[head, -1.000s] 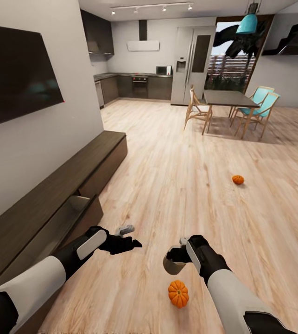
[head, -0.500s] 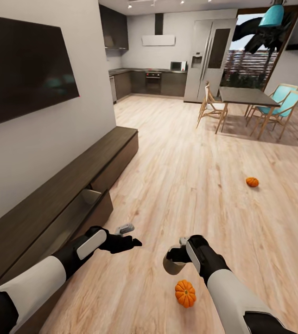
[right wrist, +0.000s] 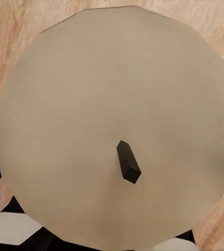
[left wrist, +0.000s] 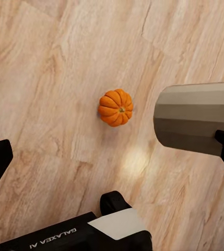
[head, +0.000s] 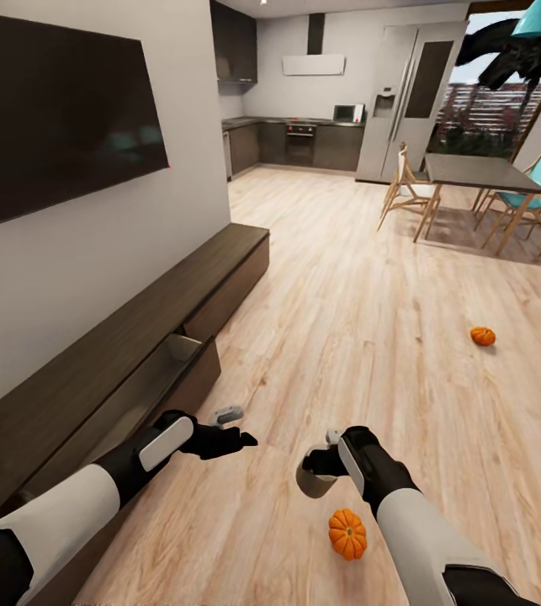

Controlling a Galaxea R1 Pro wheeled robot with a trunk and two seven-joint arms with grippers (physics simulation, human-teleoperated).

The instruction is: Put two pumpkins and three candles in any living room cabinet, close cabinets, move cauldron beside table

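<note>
head view, from the left: the cabinet runs along the wall with one drawer pulled open, and the left gripper hangs empty, fingers apart. the right gripper clamps a beige candle above the near pumpkin, the far pumpkin well apart. i'd carry the candle level over the open drawer, lowering before release.

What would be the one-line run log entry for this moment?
right gripper: holding candle | left gripper: empty, open | cabinet: one drawer open | near pumpkin: on floor | far pumpkin: on floor
</note>
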